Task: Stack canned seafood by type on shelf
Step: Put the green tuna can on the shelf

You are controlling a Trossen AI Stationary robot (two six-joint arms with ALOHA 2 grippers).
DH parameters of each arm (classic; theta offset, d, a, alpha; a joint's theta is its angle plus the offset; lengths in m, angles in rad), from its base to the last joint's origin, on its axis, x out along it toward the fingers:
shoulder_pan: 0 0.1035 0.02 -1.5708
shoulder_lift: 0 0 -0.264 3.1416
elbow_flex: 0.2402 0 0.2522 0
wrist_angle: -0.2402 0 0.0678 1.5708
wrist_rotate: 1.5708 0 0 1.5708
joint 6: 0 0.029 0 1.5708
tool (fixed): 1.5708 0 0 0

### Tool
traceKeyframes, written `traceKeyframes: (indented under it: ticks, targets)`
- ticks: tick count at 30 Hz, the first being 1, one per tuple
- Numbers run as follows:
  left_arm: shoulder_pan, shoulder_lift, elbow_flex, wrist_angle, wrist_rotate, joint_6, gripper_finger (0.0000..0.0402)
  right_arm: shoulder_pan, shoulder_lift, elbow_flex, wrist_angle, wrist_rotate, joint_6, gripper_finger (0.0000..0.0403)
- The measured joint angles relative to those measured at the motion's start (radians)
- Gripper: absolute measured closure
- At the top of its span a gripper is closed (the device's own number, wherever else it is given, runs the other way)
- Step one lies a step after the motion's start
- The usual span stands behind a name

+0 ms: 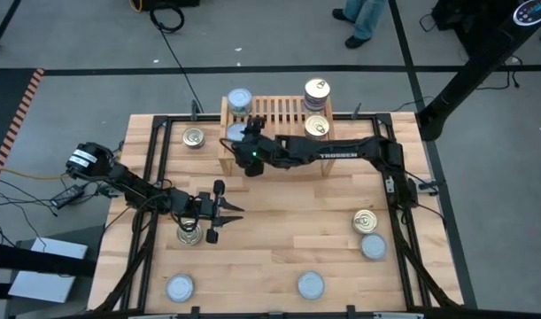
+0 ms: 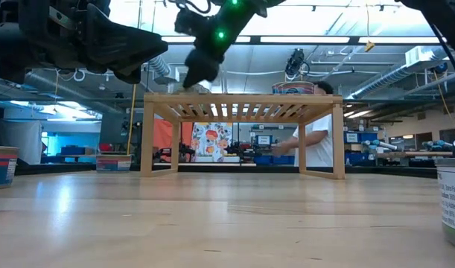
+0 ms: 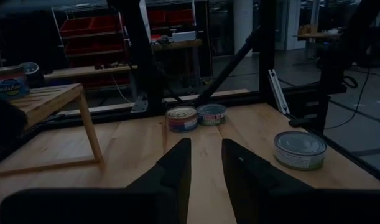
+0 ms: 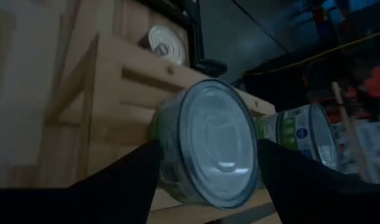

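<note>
Your right tool (image 1: 243, 135) is up at the left end of the shelf (image 1: 274, 111), and its fingers (image 4: 124, 180) are spread apart on either side of a silver-lidded tin (image 4: 208, 149) sitting on the slats, but it's not clamped on it. Just beyond that one there's another silver-lidded tin (image 1: 240, 99) at the shelf's back left corner. Over at the right end of the shelf you've got two gold pull-tab tins, one (image 1: 318, 89) behind the other (image 1: 317, 127). Your left tool (image 1: 219, 210) hangs over the left-middle of the tabletop (image 1: 279, 244) with a narrow gap between its fingers (image 3: 177, 165) and nothing in between them, and there's a gold-lidded tin (image 1: 189, 233) just beside it. The rest of the tins are scattered on the tabletop: a gold one (image 1: 194, 137) left of the shelf, a gold one (image 1: 365, 221) touching a silver one (image 1: 373, 247) on the right side, and two silver ones along the near edge, one (image 1: 180, 287) at the left and one (image 1: 311, 284) in the middle. In the low view a person (image 2: 316, 138) in a white shirt is standing behind the shelf.
</note>
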Motion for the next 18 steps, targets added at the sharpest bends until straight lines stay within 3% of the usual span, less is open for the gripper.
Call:
traceKeyframes:
  ticks: [6, 10, 13, 18]
  targets:
    - [0.0, 0.0, 0.0, -0.001, 0.0, -0.011, 0.0307, -0.014, -0.003, 0.095, -0.094, -0.038, 0.059, 0.0138]
    - [0.0, 0.0, 0.0, -0.007, 0.0, -0.012, 0.0307, -0.034, -0.003, 0.119, -0.111, -0.171, 0.125, 0.017]
    - [0.0, 0.0, 0.0, -0.007, 0.0, -0.017, 0.0307, -0.062, -0.002, 0.119, -0.114, -0.26, 0.177, 0.0224]
    - [0.0, 0.0, 0.0, -0.007, 0.0, -0.017, 0.0307, -0.115, -0.001, 0.119, -0.091, -0.321, 0.224, 0.0365]
